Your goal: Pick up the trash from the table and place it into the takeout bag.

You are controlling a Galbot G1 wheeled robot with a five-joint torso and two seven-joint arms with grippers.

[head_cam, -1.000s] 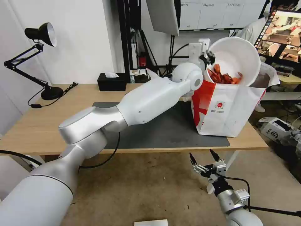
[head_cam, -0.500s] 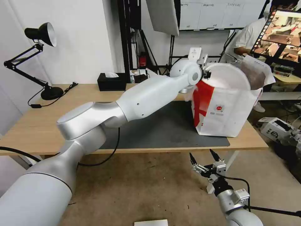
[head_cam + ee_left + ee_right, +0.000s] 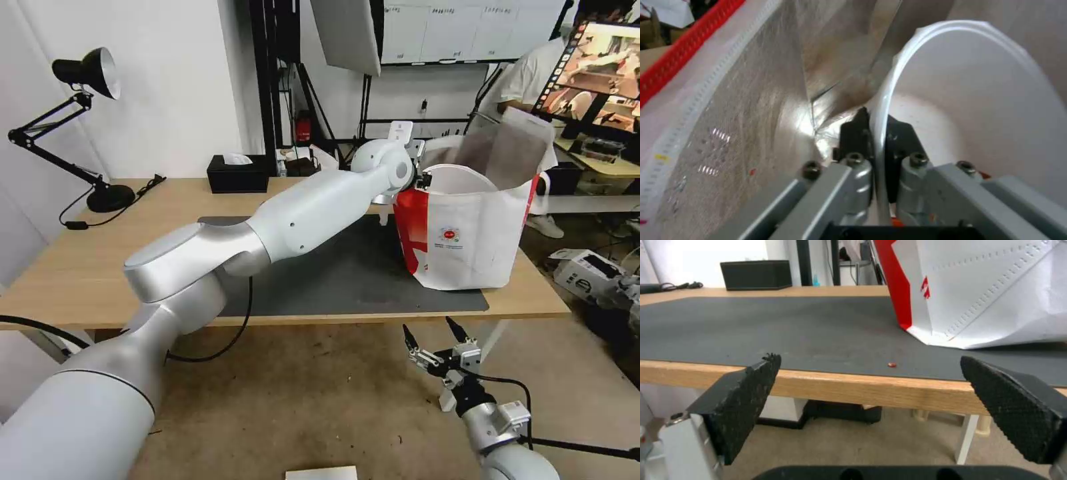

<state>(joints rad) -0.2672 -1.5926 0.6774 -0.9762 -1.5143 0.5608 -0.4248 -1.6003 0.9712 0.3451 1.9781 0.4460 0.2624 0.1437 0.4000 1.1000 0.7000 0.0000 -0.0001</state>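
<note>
A: Head view first. Where is the bowl?

B: The white bowl point(image 3: 477, 179) sits tipped on edge in the open mouth of the takeout bag point(image 3: 467, 237), its rim just above the bag's top. The bag stands on the dark mat point(image 3: 347, 267) at the right end of the table point(image 3: 80, 260), close to the front edge. The left gripper point(image 3: 423, 179) is at the bag's near-left top corner, against the bowl's rim.

A: And the other arm?

B: The right gripper point(image 3: 433, 337) hangs below the table's front edge, over the floor, its two black fingertips spread. A black tissue box point(image 3: 238, 173) sits at the back edge, and a desk lamp point(image 3: 87, 73) at the far left end.

A: Left wrist view?

B: The left gripper point(image 3: 876, 133) has its jaws pinching the bowl's point(image 3: 978, 100) thin rim, one finger outside, one inside. The bag's silver foil lining point(image 3: 751, 110) rises just beside them.

A: Right wrist view?

B: The right gripper point(image 3: 869, 386) shows both ribbed pads wide apart, holding nothing, level with the table's front edge point(image 3: 853, 390). Beyond lies the mat point(image 3: 773, 326) with a tiny red scrap point(image 3: 892, 365) near its front border, and the bag's point(image 3: 987, 290) red-and-white side.
</note>
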